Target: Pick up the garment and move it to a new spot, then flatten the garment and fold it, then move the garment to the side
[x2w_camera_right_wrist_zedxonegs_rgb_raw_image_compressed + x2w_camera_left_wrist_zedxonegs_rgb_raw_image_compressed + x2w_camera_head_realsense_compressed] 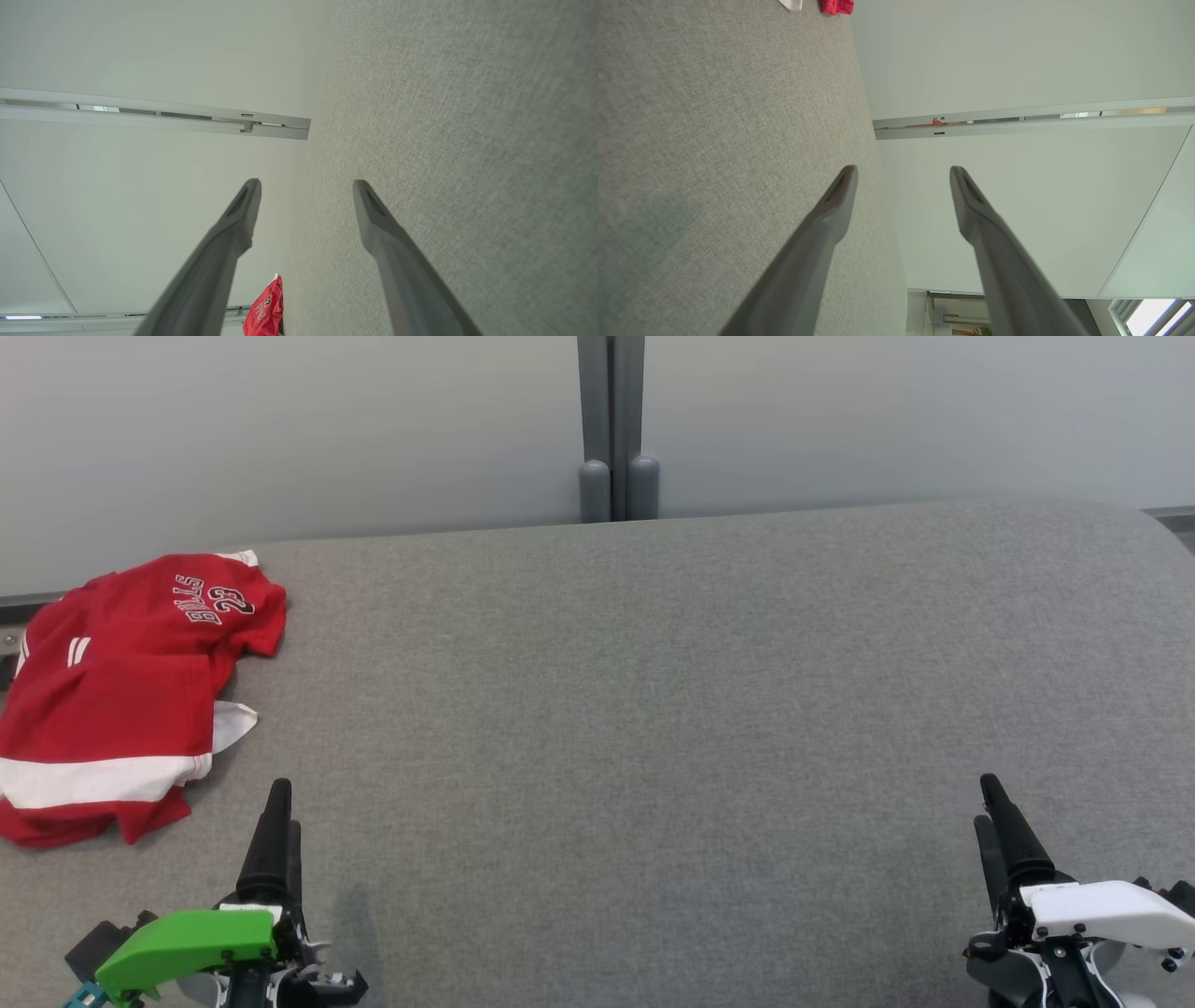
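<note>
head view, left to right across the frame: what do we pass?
red garment → left tool, open → gray post at the back wall → right tool, open.

Red, white-striped garment (112, 700) on grey table (700, 709).

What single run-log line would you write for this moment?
stage: pick-up not begun | crumpled red-and-white jersey garment: far left of grey fabric surface, untouched | left gripper: open, empty | right gripper: open, empty
</note>
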{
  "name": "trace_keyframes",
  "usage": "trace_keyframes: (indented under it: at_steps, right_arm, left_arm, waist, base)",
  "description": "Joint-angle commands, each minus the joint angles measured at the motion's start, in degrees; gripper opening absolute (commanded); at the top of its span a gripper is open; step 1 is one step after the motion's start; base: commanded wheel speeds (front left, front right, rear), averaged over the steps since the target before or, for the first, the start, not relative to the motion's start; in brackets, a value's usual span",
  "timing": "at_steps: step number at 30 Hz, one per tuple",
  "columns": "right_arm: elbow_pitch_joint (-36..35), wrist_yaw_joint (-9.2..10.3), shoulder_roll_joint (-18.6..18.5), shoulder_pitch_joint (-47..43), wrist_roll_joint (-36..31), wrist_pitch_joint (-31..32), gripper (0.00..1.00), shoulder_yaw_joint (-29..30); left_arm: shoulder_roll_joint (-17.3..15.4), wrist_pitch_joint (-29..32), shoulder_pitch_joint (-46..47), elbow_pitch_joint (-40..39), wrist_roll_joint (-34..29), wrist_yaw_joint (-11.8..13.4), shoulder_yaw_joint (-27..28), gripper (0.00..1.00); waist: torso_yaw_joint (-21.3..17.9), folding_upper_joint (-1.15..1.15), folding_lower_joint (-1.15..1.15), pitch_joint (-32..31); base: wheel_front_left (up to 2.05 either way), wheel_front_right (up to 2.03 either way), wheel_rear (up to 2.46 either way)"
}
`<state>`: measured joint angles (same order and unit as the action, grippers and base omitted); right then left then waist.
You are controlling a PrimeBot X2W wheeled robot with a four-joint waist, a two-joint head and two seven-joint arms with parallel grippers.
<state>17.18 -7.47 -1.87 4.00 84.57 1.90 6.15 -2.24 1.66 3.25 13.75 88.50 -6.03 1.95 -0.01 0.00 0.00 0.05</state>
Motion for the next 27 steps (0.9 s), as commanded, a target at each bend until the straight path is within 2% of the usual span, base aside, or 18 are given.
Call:
trace_keyframes:
  at_steps: [1,9,17,27]
  right_arm:
    - [-1.22,-0.01,-0.49,0.78,-2.40,-0.87,1.00,0.56]
    - [-4.44,-0.01,-0.58,0.85,-14.38,-2.68,1.00,1.46]
    - [-7.88,-0.01,-0.64,0.28,-25.76,-4.46,1.00,0.86]
    - [-9.84,-0.02,-0.72,-0.39,-36.20,-6.41,1.00,0.00]
  left_arm:
    - [-0.27,-0.70,0.69,-1.32,-1.98,-0.23,-0.22,1.00]
    - [-0.33,-2.51,1.18,-2.65,-8.48,-0.39,-0.79,1.00]
    - [-0.39,-4.27,1.82,-4.91,-20.56,-0.06,-1.86,1.00]
    - [-0.46,-6.22,1.32,-6.26,-32.28,0.57,-3.93,1.00]
  waist:
    - [0.02,0.00,0.00,0.01]
    - [0.15,0.00,0.00,0.00]
    - [0.28,0.00,0.00,-0.01]
    - [0.41,0.00,0.00,-0.02]
  base:
    - [0.00,0.00,0.00]
    - [0.00,0.00,0.00]
    - [0.00,0.00,0.00]
    - [0.00,0.00,0.00]
